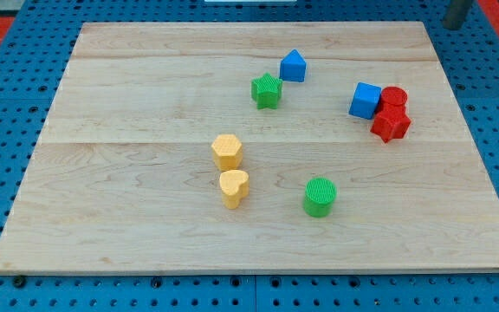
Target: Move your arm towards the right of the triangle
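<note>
The blue triangle block [293,66] stands near the top middle of the wooden board [145,243]. A green star block [267,90] sits just below and left of it, close but apart. My tip [451,26] shows at the view's top right corner, just off the board's top right edge. It is far to the right of the triangle and touches no block.
A blue cube [365,100] touches a red cylinder [394,97], with a red star-like block [391,124] below them, at the right. A yellow hexagon [227,152] and a yellow heart [234,187] stand mid-board. A green cylinder [320,197] is lower right of them.
</note>
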